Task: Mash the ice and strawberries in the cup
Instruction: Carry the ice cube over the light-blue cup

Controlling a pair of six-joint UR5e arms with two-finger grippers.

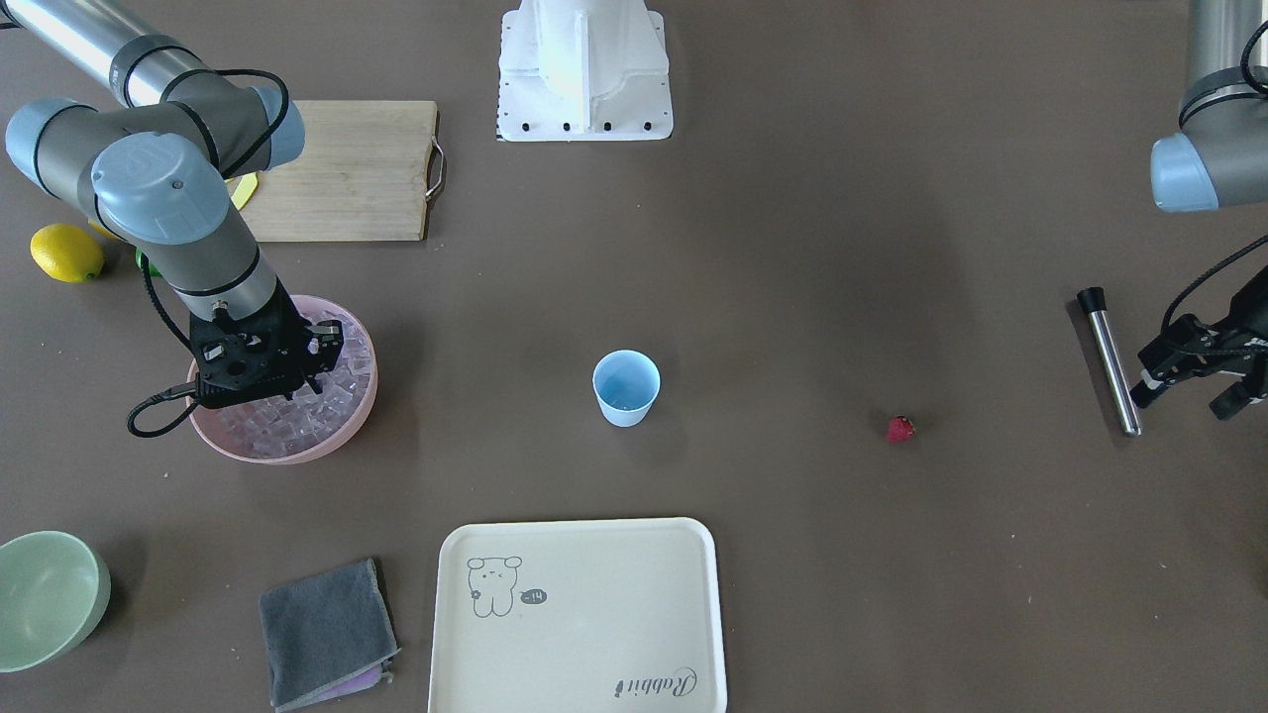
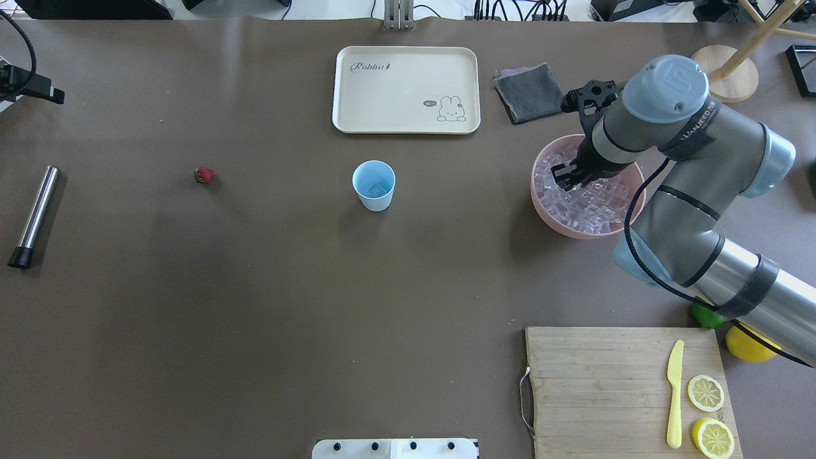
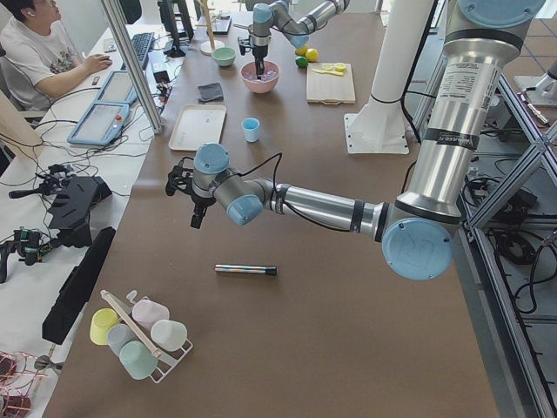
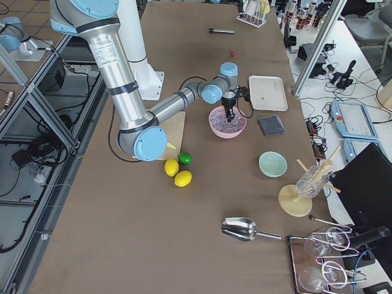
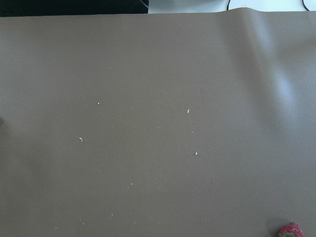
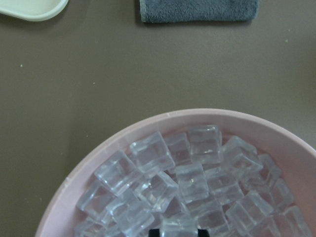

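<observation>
The light-blue cup stands upright mid-table, and a pale cube-like shape shows at its bottom. Ice fills a pink bowl to the cup's right in the overhead view. My right gripper is down in that bowl, its dark fingertips pressed against both sides of one cube. The strawberry lies alone on the table left of the cup. It also shows in the corner of the left wrist view. My left gripper hovers open beyond the strawberry, beside a steel rod with a black end.
A cream tray and a grey cloth lie at the far side. A wooden board holds a yellow knife and lemon slices. A lime and a lemon sit by the right arm. A pale-green bowl is near the corner.
</observation>
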